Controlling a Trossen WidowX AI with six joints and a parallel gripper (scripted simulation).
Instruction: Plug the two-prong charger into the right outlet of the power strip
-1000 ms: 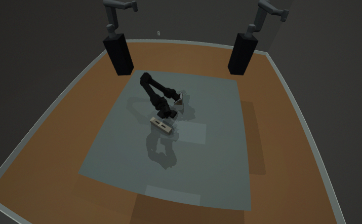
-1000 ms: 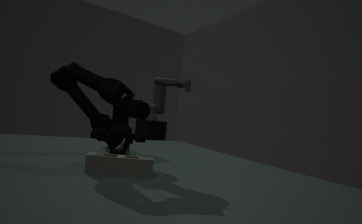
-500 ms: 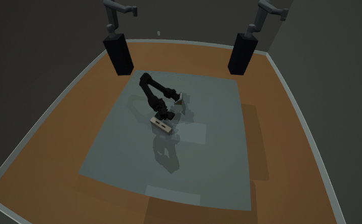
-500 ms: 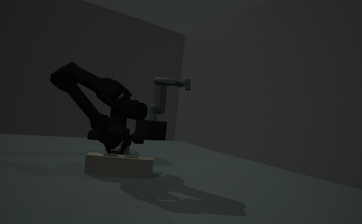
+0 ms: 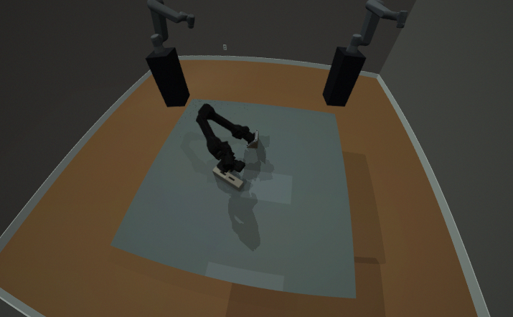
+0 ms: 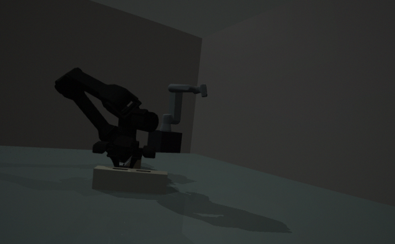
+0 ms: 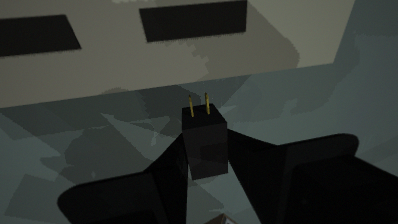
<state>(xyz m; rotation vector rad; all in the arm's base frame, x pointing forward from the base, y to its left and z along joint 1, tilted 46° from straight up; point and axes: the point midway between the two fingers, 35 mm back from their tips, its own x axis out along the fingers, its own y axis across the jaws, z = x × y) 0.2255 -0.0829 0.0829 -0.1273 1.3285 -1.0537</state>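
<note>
The beige power strip (image 5: 234, 183) (image 6: 129, 182) (image 7: 110, 67) lies on the blue-grey surface, with two dark outlets in its top. The right outlet (image 7: 196, 21) in the wrist view is uncovered, as is the left outlet (image 7: 35, 36). My gripper (image 6: 124, 165) (image 7: 201, 133) is shut on the black charger (image 7: 205, 152), which sits between both fingertips. Its two gold prongs (image 7: 200, 105) point forward, towards the strip's long edge, and appear just short of that edge in the wrist view. They are not in an outlet. In the exterior view the fingertips are behind the strip's top edge, and the charger is too dark to make out.
The arm's base (image 5: 253, 142) stands behind the strip on the blue-grey surface (image 5: 309, 236). Two grey arms on black pedestals (image 5: 168, 78) (image 5: 343, 78) stand beyond the surface's far edge. Shadows of the arm fall across the strip and surface.
</note>
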